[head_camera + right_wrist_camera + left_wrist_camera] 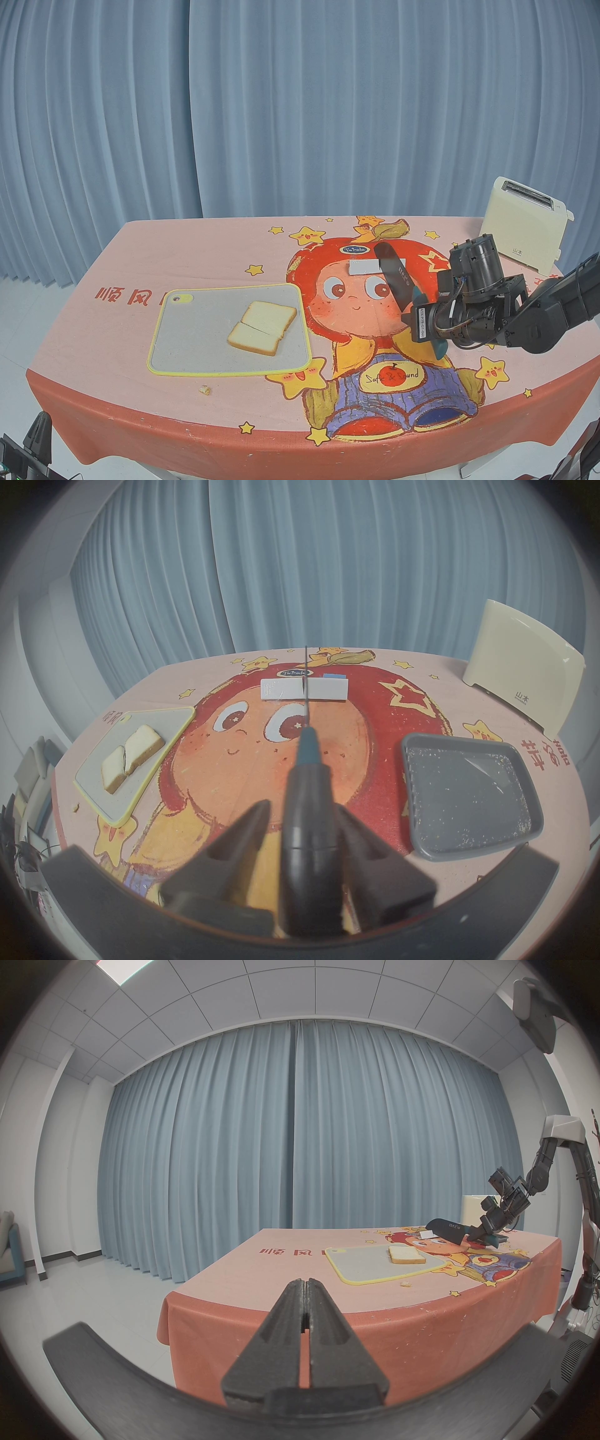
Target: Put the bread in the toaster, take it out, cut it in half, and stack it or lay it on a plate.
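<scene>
The right claw (302, 808) was clamped on the knife (395, 267) handle, blade pointing away above the worktop (156, 250). Well off to that claw's left, the bread (262, 327) lay in two halves on the cutting board (187, 337). The left claw (305, 1316) was closed, empty, short of the worktop.

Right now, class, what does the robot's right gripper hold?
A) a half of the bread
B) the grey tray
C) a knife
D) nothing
C: the right gripper is shut on the handle of the knife, while both bread halves lie on the cutting board.
</scene>
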You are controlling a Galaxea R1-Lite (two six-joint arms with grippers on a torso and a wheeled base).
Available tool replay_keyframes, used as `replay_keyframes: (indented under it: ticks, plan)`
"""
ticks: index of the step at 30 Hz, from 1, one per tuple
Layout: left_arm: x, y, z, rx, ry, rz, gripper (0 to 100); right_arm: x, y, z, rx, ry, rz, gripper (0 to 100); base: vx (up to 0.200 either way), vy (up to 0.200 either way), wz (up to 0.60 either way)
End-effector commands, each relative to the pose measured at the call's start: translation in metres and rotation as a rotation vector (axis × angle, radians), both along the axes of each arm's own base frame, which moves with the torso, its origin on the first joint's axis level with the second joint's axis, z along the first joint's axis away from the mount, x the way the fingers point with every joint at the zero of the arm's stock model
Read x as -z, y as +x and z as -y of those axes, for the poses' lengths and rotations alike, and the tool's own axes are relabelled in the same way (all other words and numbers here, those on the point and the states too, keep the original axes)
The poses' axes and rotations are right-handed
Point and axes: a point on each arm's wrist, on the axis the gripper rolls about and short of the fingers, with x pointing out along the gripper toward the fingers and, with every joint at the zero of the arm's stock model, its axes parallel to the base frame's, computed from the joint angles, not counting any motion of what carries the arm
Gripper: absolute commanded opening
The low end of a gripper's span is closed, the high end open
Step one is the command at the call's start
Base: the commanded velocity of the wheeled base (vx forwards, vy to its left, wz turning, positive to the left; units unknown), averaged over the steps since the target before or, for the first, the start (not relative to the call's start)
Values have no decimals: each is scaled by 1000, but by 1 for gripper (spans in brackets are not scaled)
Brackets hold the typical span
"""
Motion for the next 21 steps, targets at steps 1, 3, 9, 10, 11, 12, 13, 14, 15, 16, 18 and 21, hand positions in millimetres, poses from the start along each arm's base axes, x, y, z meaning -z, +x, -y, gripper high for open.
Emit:
replay_keyframes:
  ticks: [1, 3, 9, 10, 11, 12, 13, 14, 15, 16, 18, 21]
  plan:
    - [5, 1, 0, -1, 0, -19, 0, -1, 0, 0, 1, 3, 5, 100, 0, 0, 0]
    - [5, 1, 0, -1, 0, -19, 0, -2, 0, -1, 0, 6, 8, 100, 0, 0, 0]
    - [5, 1, 0, -1, 0, -19, 0, -4, 0, -1, 3, 13, 14, 100, 0, 0, 0]
    - [5, 1, 0, -1, 0, -19, 0, -4, 0, -1, 3, 14, 15, 100, 0, 0, 0]
    - [5, 1, 0, -1, 0, -19, 0, -4, 0, -1, 4, 12, 14, 100, 0, 0, 0]
    - [5, 1, 0, -1, 0, -19, 0, -4, 0, -1, 4, 12, 14, 100, 0, 0, 0]
    - [5, 1, 0, -1, 0, -19, 0, -5, 0, -1, 5, 13, 18, 100, 0, 0, 0]
    - [5, 1, 0, -1, 0, -19, 0, -5, 0, 0, 8, 12, 18, 100, 0, 0, 0]
    - [5, 1, 0, -1, 0, -19, 0, -5, 1, 0, 10, 14, 22, 100, 0, 0, 0]
    - [5, 1, 0, -1, 0, -19, 0, -5, 1, 0, 10, 14, 22, 100, 0, 0, 0]
    - [5, 1, 0, -1, 0, -19, 0, -8, 0, 1, 13, 17, 33, 100, 0, 0, 0]
    - [5, 1, 0, -1, 0, -19, 0, -12, -2, 1, 13, 20, 45, 100, 0, 0, 0]
